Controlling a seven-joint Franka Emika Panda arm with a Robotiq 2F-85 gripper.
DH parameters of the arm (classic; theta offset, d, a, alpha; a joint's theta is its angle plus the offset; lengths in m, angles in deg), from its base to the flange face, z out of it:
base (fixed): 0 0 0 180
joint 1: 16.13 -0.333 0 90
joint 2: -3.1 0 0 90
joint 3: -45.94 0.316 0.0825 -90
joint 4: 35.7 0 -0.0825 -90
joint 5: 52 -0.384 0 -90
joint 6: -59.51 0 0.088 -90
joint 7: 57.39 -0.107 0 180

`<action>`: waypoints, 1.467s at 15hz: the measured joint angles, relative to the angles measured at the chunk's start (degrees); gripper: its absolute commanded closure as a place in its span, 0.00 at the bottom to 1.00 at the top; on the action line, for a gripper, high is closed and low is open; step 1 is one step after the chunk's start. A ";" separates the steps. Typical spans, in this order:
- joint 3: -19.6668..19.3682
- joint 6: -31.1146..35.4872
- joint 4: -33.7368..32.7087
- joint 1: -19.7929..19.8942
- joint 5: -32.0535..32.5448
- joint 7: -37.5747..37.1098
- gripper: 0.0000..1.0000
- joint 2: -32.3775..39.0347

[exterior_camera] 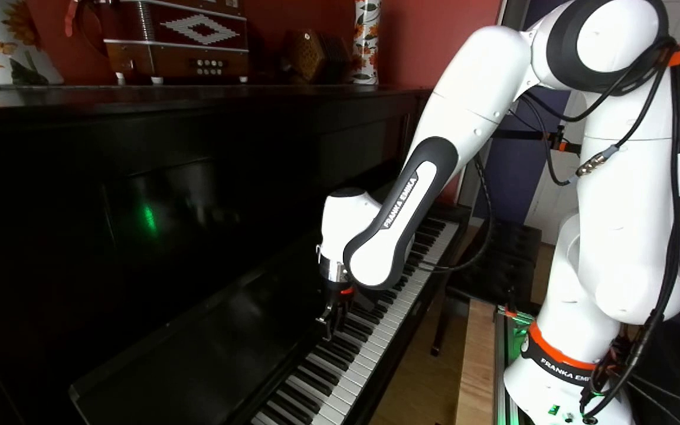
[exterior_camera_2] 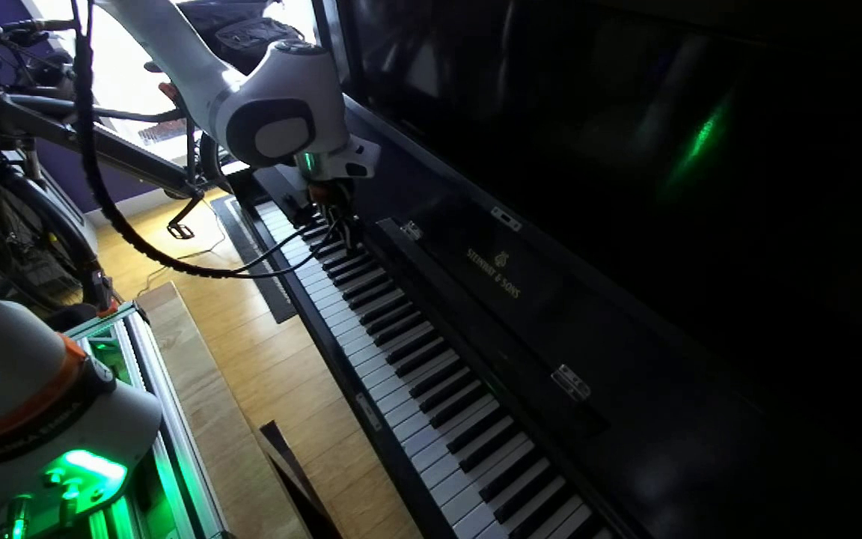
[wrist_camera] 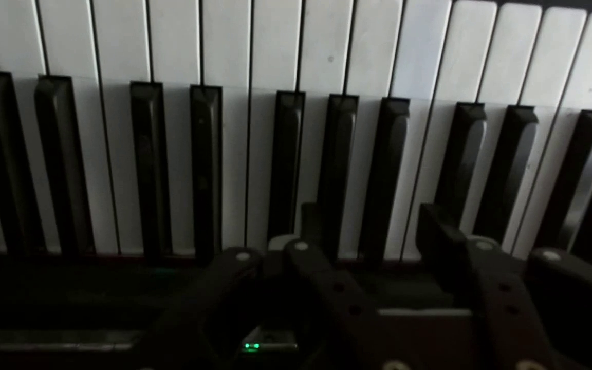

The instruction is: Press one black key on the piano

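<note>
"While the claw (wrist_camera: 370, 226) points downward, how do its fingers (wrist_camera: 440, 236) stand?"

"Spread, with a clear gap between: dark, blocky tips on jointed links dotted with round, pale pins."

"Touching anything?"

"I can't say. In the wrist view they stand out against the rear parts of the black keys (wrist_camera: 284, 164), slim bars with sloped fronts, set among flat, smooth white keys (wrist_camera: 275, 46) (one carries a small speck)."

"And the piano (exterior_camera: 51, 206)?"

"Its keys lie under the claw in both exterior views: a glossy black upright, its polished panel (exterior_camera: 198, 195) catching a streak of green light. Gold Steinway & Sons lettering (exterior_camera_2: 493, 273) sits near metal hinges (exterior_camera_2: 571, 382)."

"Farther out?"

"A smooth white arm (exterior_camera: 464, 100), banded in matte dark grey. On the piano's top stand a reddish-brown accordion (exterior_camera: 169, 56) with a pale diamond, a many-sided concertina (exterior_camera: 310, 56) and a flower-printed cylinder (exterior_camera: 366, 47). Outward again come a tufted black bench (exterior_camera: 493, 260) and a bicycle (exterior_camera_2: 124, 157) with thick grey tubes."
</note>
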 measured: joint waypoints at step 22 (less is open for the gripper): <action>-2.64 -35.33 3.30 2.04 2.05 -0.41 0.00 -40.04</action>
